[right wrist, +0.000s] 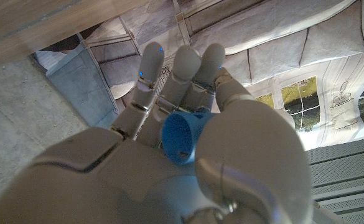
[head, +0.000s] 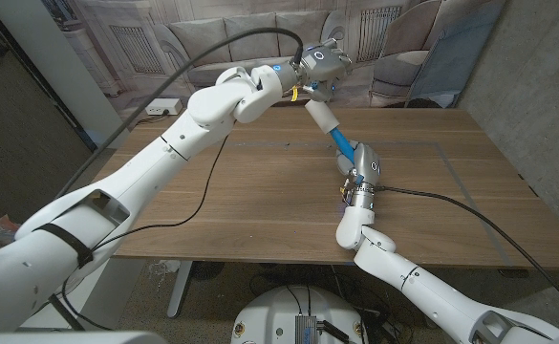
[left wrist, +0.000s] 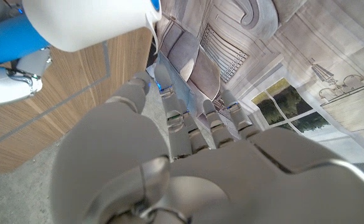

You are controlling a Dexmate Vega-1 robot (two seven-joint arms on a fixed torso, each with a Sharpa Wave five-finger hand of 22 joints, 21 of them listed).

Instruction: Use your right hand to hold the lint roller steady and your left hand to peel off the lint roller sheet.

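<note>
Right hand grips the blue handle, holding the lint roller tilted above the table's far edge — left hand probably pinches its sheet; peeling remains.

wooden table, black cable trailing across it

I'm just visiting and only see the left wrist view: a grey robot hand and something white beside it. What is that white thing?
Observer: The head view shows it is the white roll of the lint roller, slanting up above the wooden table on a blue handle.
Visitor: Who holds it up?
Observer: The right robot hand grips the handle; the right wrist view shows the handle's end in its palm.
</note>
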